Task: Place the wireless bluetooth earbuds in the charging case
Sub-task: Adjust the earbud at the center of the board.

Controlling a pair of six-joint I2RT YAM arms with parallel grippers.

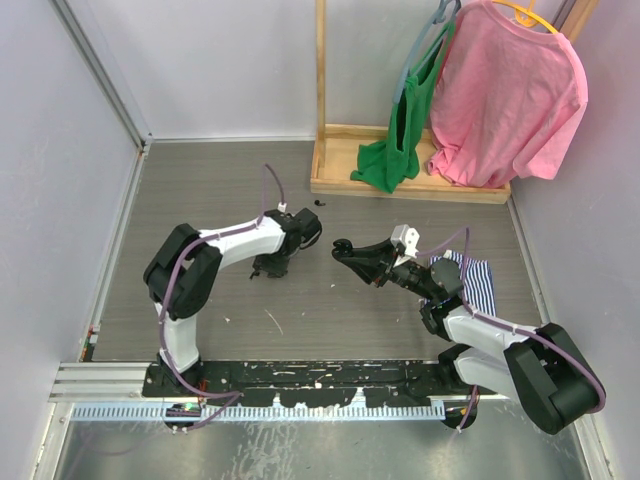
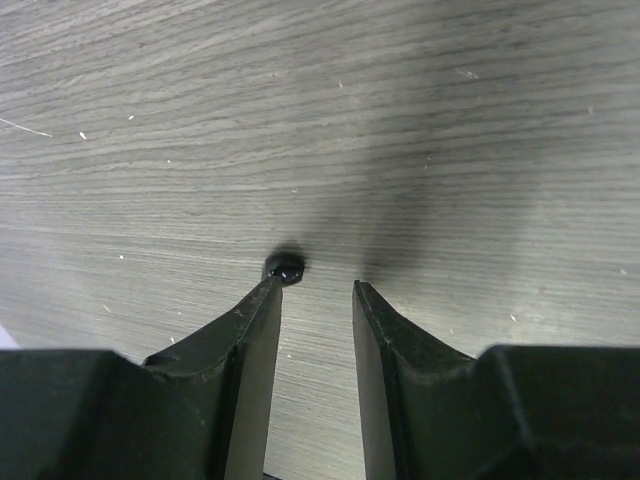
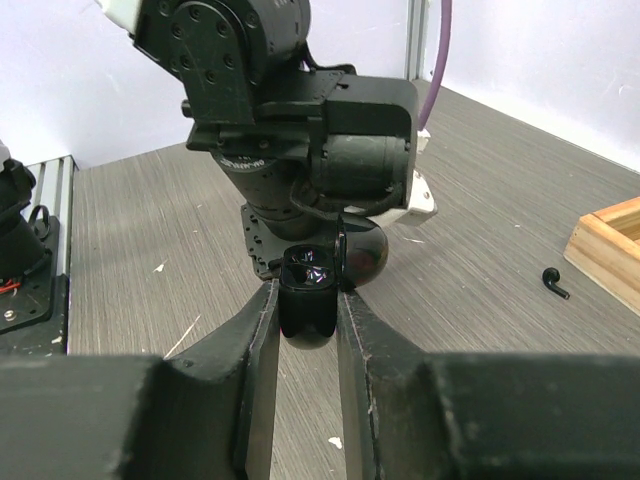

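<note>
Even soft light, dark shadow beyond left claw (image 2: 317, 283), foreground slightly blurred.

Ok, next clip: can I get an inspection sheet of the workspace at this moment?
Surface: grey wood-grain table, with small white flecks.
Job's things: black charging case, lid open, held by the right gripper; one black earbud on the table, touching a fingertip of the left gripper; second earbud lying near the wooden rack.
Clutter: striped cloth under the right arm.
Grippers: left gripper open, nothing between its fingers; right gripper shut on the charging case.
Cables: purple cable looping above the left arm; second purple cable along the right arm.
Surroundings: wooden rack holding a green garment and a pink shirt.
</note>
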